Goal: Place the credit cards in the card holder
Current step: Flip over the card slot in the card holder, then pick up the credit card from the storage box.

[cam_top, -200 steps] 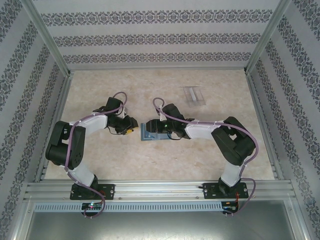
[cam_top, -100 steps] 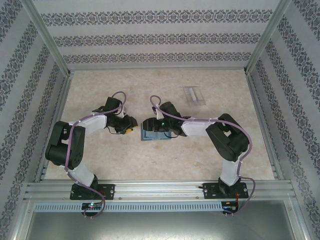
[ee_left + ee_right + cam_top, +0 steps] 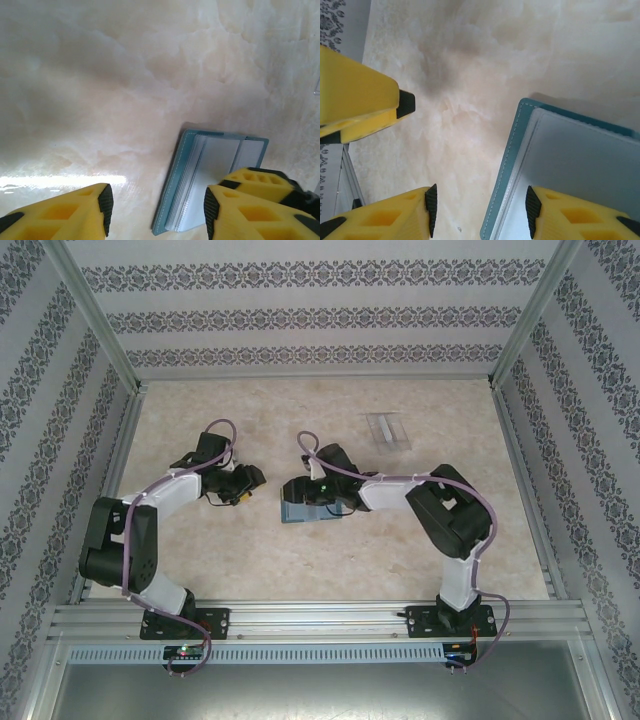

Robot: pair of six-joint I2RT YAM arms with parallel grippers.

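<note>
Your card holder lies open on the table at mid-scene, teal cover down and pale pocket leaves up. I cannot tell whether those leaves have cards tucked in them. Your right claw hangs low over the holder's left edge, spread wide and gripping nothing, with one finger above a leaf and the other above bare table. Your left claw sits just left of the holder, apart from it, likewise wide open and empty. I judge this a pause between loadings: the holder is attended, but neither claw carries a card. The next move calls for a card pinched by its thin edge and brought level to a pocket mouth while your right claw steadies the leaf. The clear box stands well apart, far right.
</note>
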